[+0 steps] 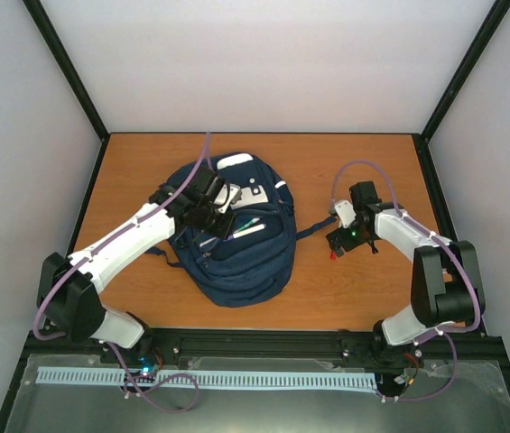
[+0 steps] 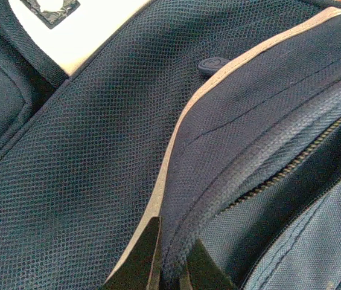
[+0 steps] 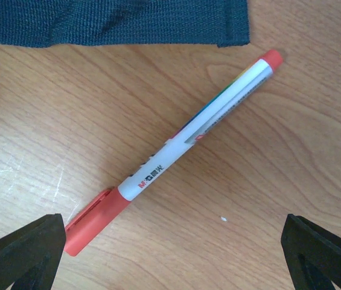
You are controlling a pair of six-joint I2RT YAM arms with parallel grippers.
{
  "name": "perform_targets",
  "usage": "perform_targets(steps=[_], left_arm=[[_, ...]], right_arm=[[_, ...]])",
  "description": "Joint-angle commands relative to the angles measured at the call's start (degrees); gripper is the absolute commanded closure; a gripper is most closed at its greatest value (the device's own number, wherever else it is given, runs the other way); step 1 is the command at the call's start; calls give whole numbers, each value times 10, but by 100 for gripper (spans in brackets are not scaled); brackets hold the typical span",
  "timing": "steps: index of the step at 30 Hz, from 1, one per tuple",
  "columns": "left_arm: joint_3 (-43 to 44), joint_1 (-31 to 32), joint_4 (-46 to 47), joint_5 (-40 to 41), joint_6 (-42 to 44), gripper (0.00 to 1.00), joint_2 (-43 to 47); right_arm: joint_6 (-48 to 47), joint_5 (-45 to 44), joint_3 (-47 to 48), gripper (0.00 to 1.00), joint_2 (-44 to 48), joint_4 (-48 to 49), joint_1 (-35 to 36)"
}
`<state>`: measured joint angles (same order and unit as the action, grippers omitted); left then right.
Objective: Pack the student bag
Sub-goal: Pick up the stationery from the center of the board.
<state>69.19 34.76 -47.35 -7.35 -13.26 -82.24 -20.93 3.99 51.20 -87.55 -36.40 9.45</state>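
While the left claw [image 2: 171, 261] clenches the pocket edge [image 2: 176, 151] of the student bag [image 1: 236, 262], central on the table [image 1: 354, 280], apparently holding it agape, the right claw [image 3: 170, 232] hangs released over a red-capped pen [image 3: 176, 157], likely next.

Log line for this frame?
left gripper: shut on student bag pocket rim | right gripper: open above pen | pen: lying on table near strap
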Motion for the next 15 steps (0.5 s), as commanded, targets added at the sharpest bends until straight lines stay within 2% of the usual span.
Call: perform_targets(steps=[1,8,15], left_arm=[[27,-2,22,-5,2,99,-17],[27,-3,19,-1,3,99,-15],[16,-2,25,1,0,99,-12]], right_arm=[[5,30,-4,0,-9,7,-2],[1,60,10,10,-45,-5,-2],[-4,37,15,21,-67,-1,-1]])
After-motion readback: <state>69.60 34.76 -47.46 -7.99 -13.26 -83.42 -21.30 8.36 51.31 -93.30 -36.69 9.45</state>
